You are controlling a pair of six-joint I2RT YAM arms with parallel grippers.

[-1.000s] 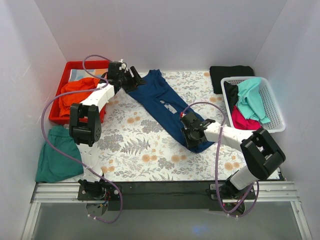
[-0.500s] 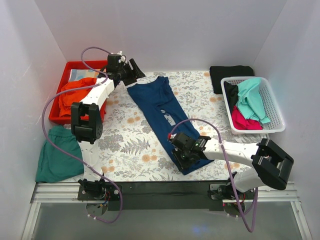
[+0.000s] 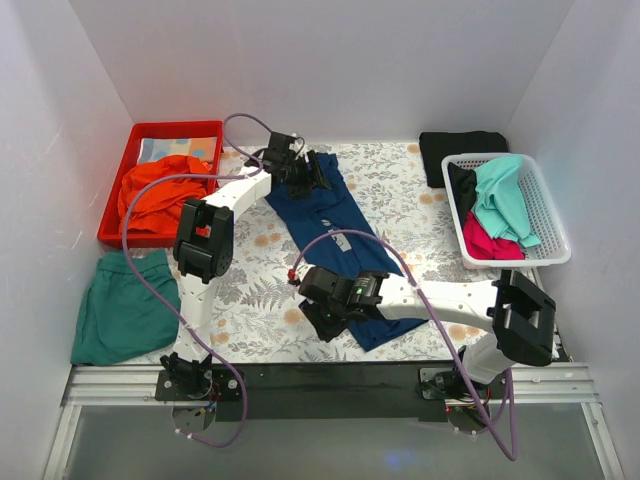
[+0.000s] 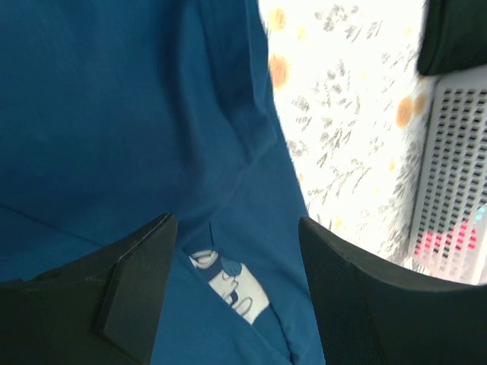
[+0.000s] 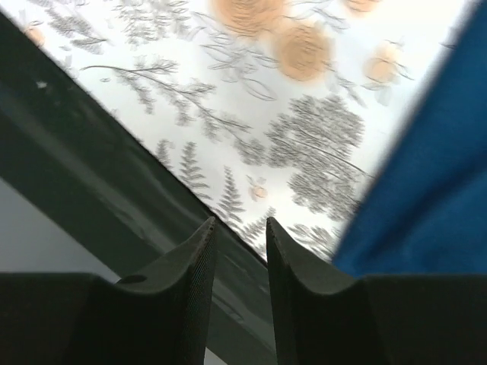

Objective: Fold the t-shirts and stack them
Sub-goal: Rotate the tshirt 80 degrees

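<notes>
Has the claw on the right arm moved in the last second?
Yes. The right gripper has swung left and nearer the front rail, farther from the white basket.

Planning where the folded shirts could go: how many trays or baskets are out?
2: the red tray at the far left and the white basket at the far right.

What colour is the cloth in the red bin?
Orange; the cloth shows best in the top view.
</notes>
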